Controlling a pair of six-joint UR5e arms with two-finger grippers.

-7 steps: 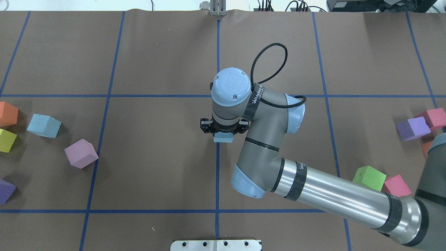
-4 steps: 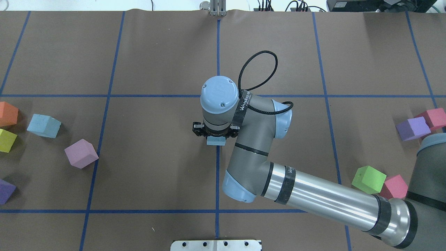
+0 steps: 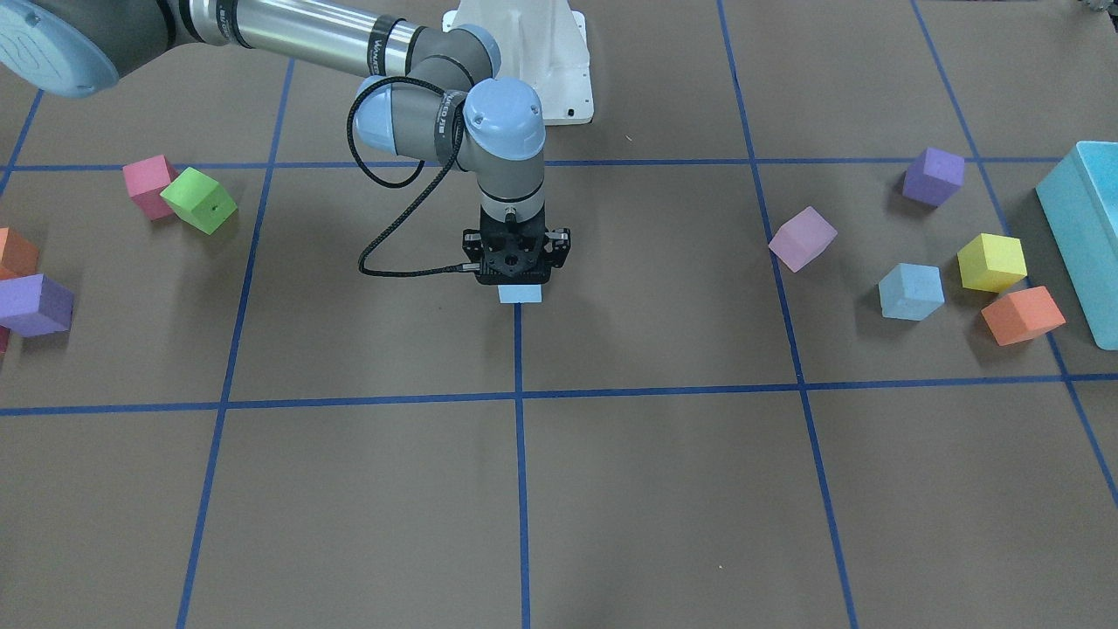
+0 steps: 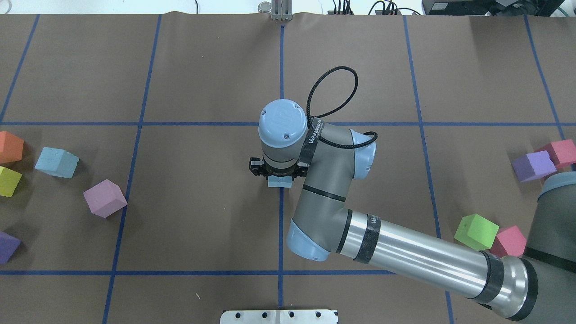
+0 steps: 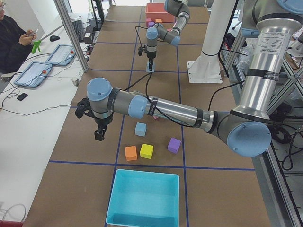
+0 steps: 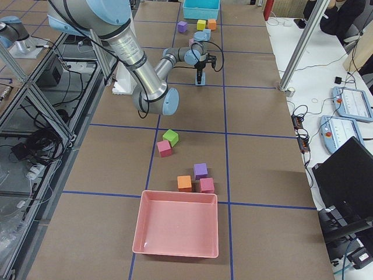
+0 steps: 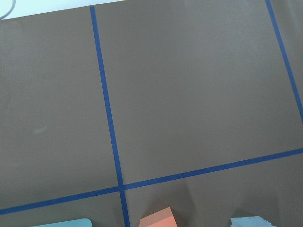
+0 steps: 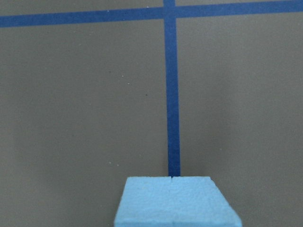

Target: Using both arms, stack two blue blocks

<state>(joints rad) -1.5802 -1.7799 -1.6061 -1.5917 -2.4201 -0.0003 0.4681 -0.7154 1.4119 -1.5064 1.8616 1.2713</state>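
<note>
Foam, light and squashy, I judge: my right gripper [image 4: 279, 176] pinches one blue block [image 4: 279, 182] by opposite faces; left gripper is empty; whether it is open I cannot tell.

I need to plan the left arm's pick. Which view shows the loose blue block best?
Exterior front-facing: the loose blue block sits unobstructed with three faces visible. Overhead exterior also shows it whole, near the left edge. Exterior left shows it smaller. In exterior right it is too small to tell.

Turquoise bin [image 5: 142, 198], pink bin [image 6: 176, 224], green cube [image 4: 476, 231] seemingly touching pink cube [image 4: 509, 240], lilac cube [image 4: 105, 198] apart
</note>
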